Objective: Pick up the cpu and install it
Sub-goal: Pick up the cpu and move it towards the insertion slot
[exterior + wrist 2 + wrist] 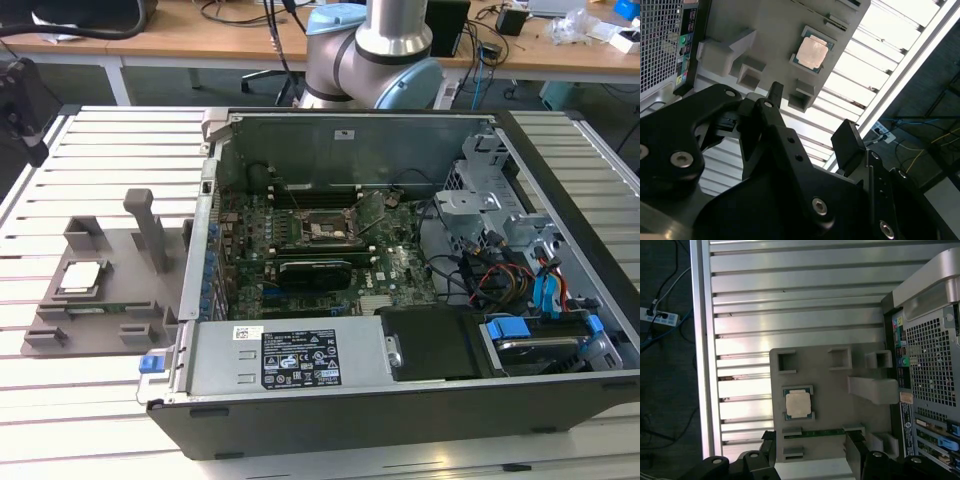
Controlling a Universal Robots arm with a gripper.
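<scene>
One cpu (pixel 82 277), one grey holder tray (pixel 115 250), one opened computer case (pixel 400 405). One robot arm (pixel 380 50), one end effector (pixel 810 107) with two fingers (pixel 847 142). One slatted tabletop (pixel 120 140).

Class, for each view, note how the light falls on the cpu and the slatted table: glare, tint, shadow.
Second wrist view: the slatted table glares near white, the cpu looks coppery pink, the open pincer is dark against it. First wrist view: the cpu reads pale silver, bright bands cross the table. Exterior view: even light, the computer case shaded inside.
</scene>
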